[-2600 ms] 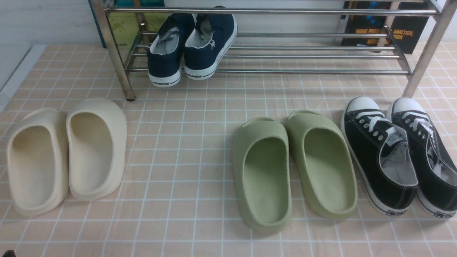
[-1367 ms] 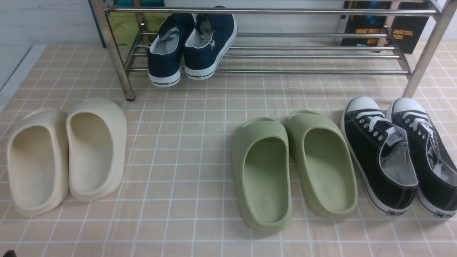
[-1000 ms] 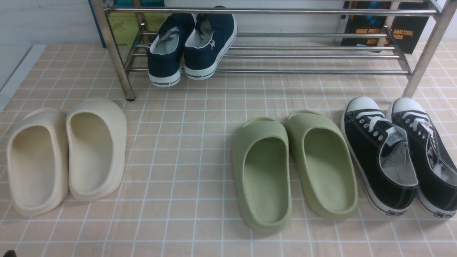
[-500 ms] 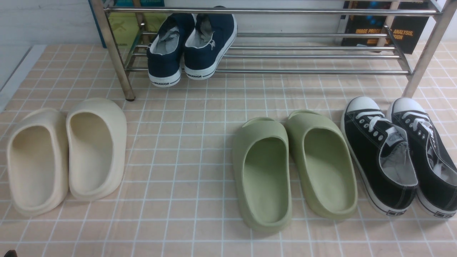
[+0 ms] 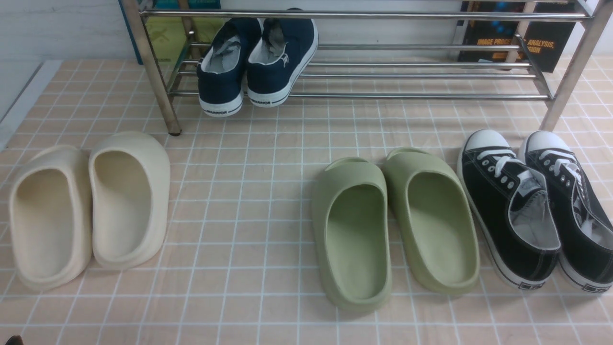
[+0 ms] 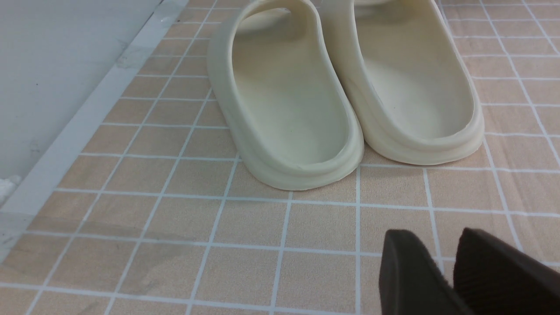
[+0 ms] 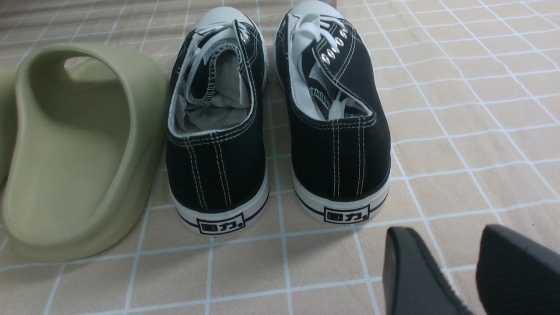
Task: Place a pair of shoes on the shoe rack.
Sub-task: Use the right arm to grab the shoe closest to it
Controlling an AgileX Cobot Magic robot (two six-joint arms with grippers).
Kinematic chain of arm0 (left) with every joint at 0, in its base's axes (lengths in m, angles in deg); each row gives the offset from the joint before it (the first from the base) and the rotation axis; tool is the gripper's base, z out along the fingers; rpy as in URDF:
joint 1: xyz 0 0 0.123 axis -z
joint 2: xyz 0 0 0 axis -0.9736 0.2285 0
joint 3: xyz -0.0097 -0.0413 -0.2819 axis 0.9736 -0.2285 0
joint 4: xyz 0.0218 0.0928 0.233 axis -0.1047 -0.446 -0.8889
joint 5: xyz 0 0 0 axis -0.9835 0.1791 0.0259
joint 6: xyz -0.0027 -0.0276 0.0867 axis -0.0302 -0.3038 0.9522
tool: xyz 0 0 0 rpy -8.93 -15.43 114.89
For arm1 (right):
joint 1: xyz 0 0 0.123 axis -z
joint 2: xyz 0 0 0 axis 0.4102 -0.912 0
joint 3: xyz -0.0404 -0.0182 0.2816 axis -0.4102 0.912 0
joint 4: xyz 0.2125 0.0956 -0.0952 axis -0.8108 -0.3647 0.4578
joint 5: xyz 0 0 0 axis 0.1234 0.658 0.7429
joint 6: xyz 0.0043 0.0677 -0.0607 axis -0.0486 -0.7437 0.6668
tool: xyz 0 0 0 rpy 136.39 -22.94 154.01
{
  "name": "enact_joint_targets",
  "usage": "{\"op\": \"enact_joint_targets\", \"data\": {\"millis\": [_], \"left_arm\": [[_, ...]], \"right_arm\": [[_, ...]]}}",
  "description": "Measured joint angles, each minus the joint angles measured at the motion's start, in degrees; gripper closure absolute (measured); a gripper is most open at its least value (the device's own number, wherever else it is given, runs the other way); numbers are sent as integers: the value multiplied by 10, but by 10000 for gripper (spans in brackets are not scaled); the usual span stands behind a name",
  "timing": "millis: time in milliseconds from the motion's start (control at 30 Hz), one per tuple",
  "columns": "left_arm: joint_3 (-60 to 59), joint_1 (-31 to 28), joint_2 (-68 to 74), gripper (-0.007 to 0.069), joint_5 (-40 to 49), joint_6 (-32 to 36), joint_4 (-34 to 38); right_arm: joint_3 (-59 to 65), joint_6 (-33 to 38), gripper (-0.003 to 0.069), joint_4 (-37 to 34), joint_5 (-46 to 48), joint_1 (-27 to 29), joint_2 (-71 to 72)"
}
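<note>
On tiled floor point(image 5: 239, 191), black canvas sneakers point(image 5: 536, 211) are resting before the chrome shoe rack point(image 5: 359, 97); right gripper point(image 7: 455, 267) is gaping, left gripper point(image 6: 446, 267) is parting narrowly.

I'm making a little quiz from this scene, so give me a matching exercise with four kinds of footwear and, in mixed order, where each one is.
Footwear:
1. Navy sneakers
2. Cream clogs
3. Green slippers
4. Black sneakers

Places, by the front view:
A. On the floor, farthest right of the footwear
B. On the lower shelf of the chrome rack
C. On the floor, farthest left of the footwear
D. On the floor, between two other pairs

Right pairs: 1-B, 2-C, 3-D, 4-A
</note>
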Motion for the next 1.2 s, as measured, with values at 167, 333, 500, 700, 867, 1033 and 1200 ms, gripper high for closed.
{"op": "enact_joint_targets", "data": {"millis": [167,333,500,700,867,1033,1200], "left_arm": [[0,0,0,416,0,0,0],[0,0,0,409,0,0,0],[0,0,0,405,0,0,0],[0,0,0,398,0,0,0],[0,0,0,391,0,0,0],[0,0,0,389,0,0,0],[0,0,0,389,0,0,0]], "right_arm": [[0,-5,419,0,0,0,0],[0,-32,419,-74,0,0,0],[1,-127,419,-253,1,0,0],[4,-210,419,-419,11,0,0],[5,-218,419,-425,1,0,0],[0,-149,419,-433,31,0,0],[-90,18,441,-425,134,0,-2]]}}
